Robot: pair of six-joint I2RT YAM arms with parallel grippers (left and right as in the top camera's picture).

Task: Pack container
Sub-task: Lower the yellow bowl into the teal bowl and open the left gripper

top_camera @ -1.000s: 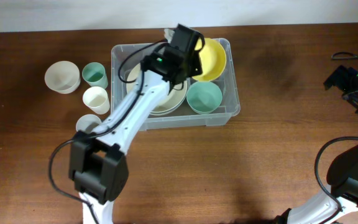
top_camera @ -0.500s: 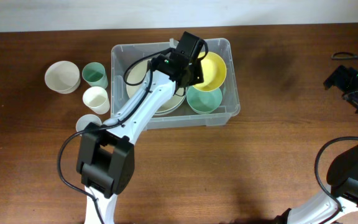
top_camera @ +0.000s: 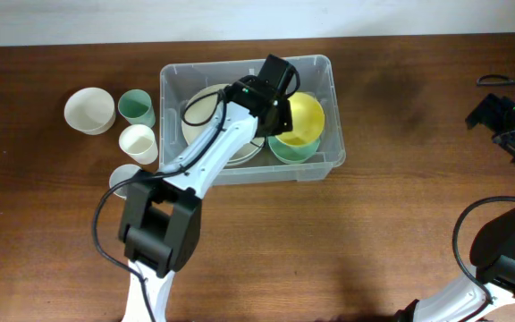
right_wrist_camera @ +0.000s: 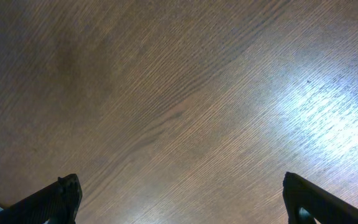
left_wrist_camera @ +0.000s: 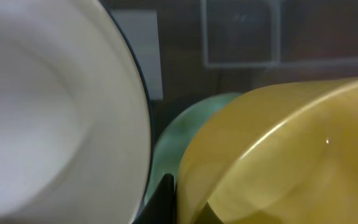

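The container, a clear plastic tub, stands at the table's back centre. Inside lie stacked cream plates on the left and a green bowl at the front right. My left gripper is shut on the rim of a yellow bowl, which is held just above the green bowl. In the left wrist view the gripper pinches the yellow bowl, with the green bowl behind and a plate on the left. My right gripper stands open over bare wood.
Left of the tub stand a cream bowl, a green cup, a cream cup and a greyish cup partly under my left arm. My right arm rests at the far right edge.
My left gripper has carried the yellow bowl from a tilted spot at the tub's back right corner forward and down toward the green bowl. The right arm has not moved.
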